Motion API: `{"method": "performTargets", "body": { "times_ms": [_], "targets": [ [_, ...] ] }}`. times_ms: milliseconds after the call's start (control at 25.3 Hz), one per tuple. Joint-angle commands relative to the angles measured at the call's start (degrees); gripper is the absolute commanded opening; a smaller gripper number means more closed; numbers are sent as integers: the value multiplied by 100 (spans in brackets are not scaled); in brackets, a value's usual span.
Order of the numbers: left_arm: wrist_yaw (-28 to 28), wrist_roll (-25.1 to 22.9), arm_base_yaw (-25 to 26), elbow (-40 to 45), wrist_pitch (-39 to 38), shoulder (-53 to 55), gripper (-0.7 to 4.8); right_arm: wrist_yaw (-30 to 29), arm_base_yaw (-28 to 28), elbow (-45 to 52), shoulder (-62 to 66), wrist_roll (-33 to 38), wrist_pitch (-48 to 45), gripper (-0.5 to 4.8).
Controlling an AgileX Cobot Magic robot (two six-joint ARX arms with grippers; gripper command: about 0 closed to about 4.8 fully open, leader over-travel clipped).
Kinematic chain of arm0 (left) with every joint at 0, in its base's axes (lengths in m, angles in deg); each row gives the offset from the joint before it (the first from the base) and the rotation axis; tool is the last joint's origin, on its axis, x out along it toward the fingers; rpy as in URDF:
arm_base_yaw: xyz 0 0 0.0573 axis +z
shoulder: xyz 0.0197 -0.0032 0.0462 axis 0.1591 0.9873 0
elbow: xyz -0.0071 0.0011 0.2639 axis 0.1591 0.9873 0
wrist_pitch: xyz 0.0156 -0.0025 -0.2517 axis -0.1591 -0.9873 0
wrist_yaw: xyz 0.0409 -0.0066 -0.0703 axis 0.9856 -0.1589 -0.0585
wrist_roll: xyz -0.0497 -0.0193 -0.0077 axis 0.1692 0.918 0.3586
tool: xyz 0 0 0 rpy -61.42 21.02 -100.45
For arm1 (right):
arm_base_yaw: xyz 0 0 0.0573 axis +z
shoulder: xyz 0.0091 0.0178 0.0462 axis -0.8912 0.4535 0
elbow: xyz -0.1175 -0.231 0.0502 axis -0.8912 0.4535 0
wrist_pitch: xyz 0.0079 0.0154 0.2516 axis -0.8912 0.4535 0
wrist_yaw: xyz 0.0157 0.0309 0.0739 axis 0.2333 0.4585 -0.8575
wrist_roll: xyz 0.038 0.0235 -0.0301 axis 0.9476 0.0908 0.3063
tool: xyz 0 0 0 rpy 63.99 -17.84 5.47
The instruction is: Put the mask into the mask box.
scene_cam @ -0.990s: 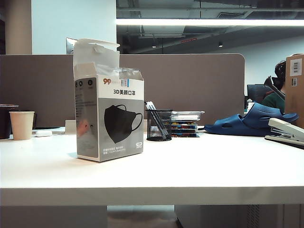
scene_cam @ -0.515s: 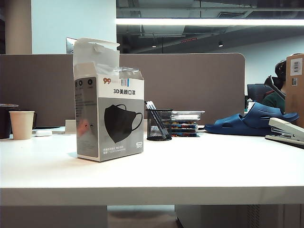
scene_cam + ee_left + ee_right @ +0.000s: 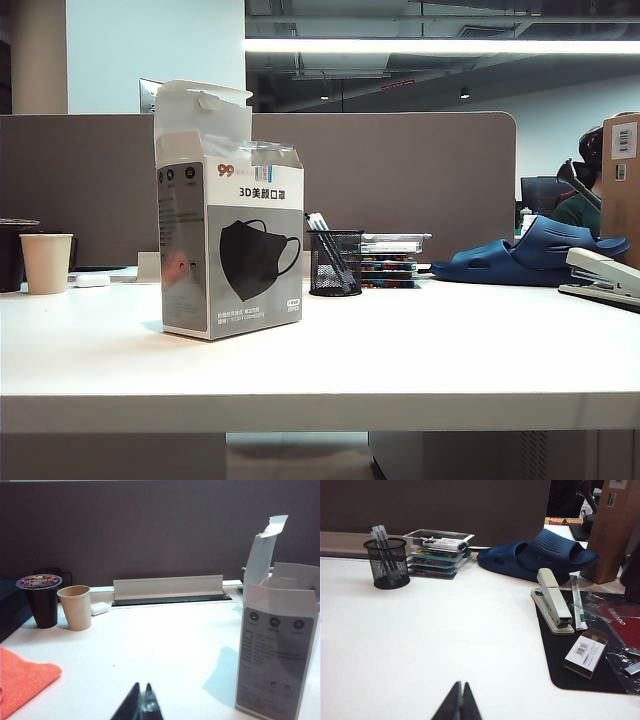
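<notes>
The mask box (image 3: 232, 250) stands upright on the white table (image 3: 400, 350), left of centre, with its white top flaps (image 3: 200, 105) open. It is a white-and-grey carton with a printed black mask picture. In the left wrist view its grey side (image 3: 277, 645) stands ahead and to one side of my left gripper (image 3: 141, 686), which is shut and empty, well above bare table. My right gripper (image 3: 461, 684) is also shut and empty over bare table. The mask is not in view. Neither gripper shows in the exterior view.
A paper cup (image 3: 75, 607) and a dark cup (image 3: 42, 600) stand near an orange cloth (image 3: 22, 680). A mesh pen holder (image 3: 386, 562), stacked trays (image 3: 440, 552), a blue slipper (image 3: 540, 555), a stapler (image 3: 552, 600), a black mat (image 3: 570, 675) and a brown carton (image 3: 615, 530) lie on the right.
</notes>
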Motion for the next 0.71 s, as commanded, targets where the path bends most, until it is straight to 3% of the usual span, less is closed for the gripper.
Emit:
{"method": "performTargets", "body": {
  "times_ms": [40,713],
  "targets": [
    [20,-24,9,118,280,2,-6,11,11,249,-2,7,-527,-9],
    [11,-22,9,483,374,2,-6,-9,11,334,-2,4,-402,-8]
  ]
}}
